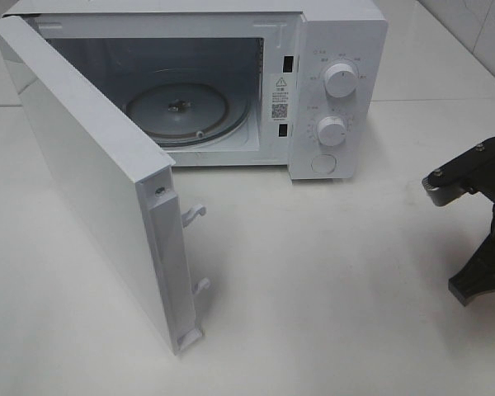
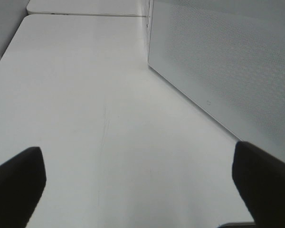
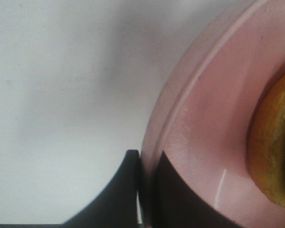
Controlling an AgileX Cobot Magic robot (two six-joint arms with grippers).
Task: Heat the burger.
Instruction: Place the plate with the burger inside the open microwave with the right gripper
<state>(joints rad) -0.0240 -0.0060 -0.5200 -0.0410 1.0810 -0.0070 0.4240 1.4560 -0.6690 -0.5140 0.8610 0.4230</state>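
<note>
My right gripper (image 3: 146, 164) is pressed together on the rim of the pink plate (image 3: 213, 123), with one finger on each side of the rim. The burger (image 3: 275, 147) sits on that plate, away from the pinched edge. I only see a bit of brown bun, so I think it is near the middle of the plate, but I can't be sure.

From up high, the plate and burger are out of the picture, past the right side where my right arm (image 1: 483, 247) is. So the right arm is the near one (it has the plate already).

My left gripper (image 2: 140, 190) is spread wide and holds nothing. It hangs low over the table (image 1: 330, 289), beside the door (image 1: 91, 181).

The microwave (image 1: 338, 91) is open. Its hole, with the glass turntable (image 1: 186, 111) inside, lies to the left of my right arm and farther back. The knobs (image 1: 340, 80) are on the part between the arm and the hole, so I think the plate has to go around the front first, then straight in.

The door swings out on the left side. The table in front of the hole is bare, so there is room. I should watch the door edge and the right wall of the hole.
</note>
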